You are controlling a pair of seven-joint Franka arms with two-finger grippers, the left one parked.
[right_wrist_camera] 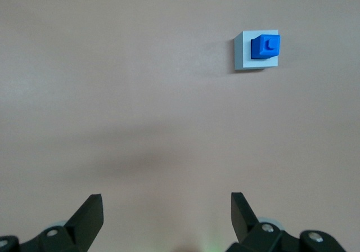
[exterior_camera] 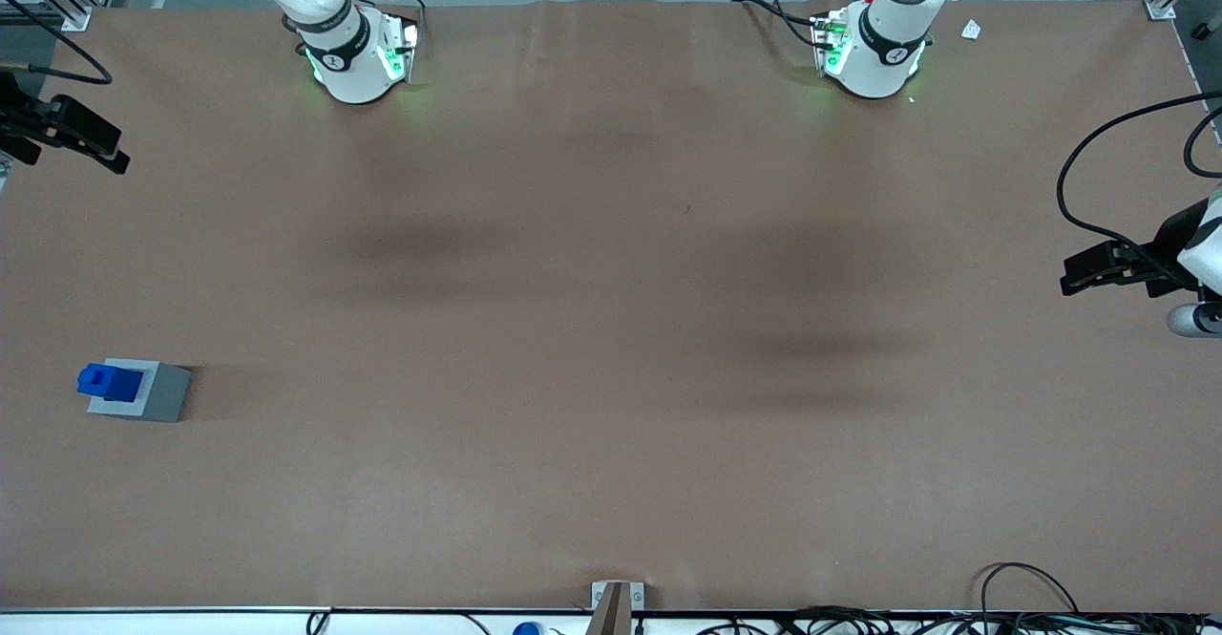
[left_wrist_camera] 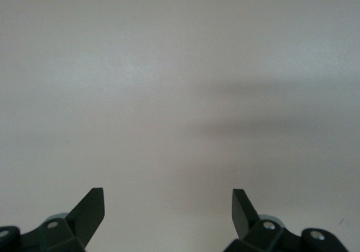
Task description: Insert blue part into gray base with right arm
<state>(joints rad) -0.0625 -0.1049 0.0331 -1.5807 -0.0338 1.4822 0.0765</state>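
Note:
The blue part (exterior_camera: pixel 110 380) sits on top of the gray base (exterior_camera: pixel 158 394), shifted toward one edge of the base's top face, and rises above it. How deep it sits I cannot tell. Both lie toward the working arm's end of the table, near the front camera. The right wrist view shows the blue part (right_wrist_camera: pixel 265 46) on the gray base (right_wrist_camera: pixel 243 54) some way ahead of my gripper (right_wrist_camera: pixel 166 198), which is open with nothing between its fingers. In the front view my gripper (exterior_camera: pixel 113 153) hangs at the table's edge, farther from the camera than the base and well apart from it.
A brown cover (exterior_camera: pixel 592 329) spans the table. Two white arm bases (exterior_camera: pixel 358 52) (exterior_camera: pixel 874 48) stand at the edge farthest from the front camera. A metal bracket (exterior_camera: pixel 616 602) and cables (exterior_camera: pixel 1031 592) line the nearest edge. The parked gripper (exterior_camera: pixel 1107 267) stays at its own end.

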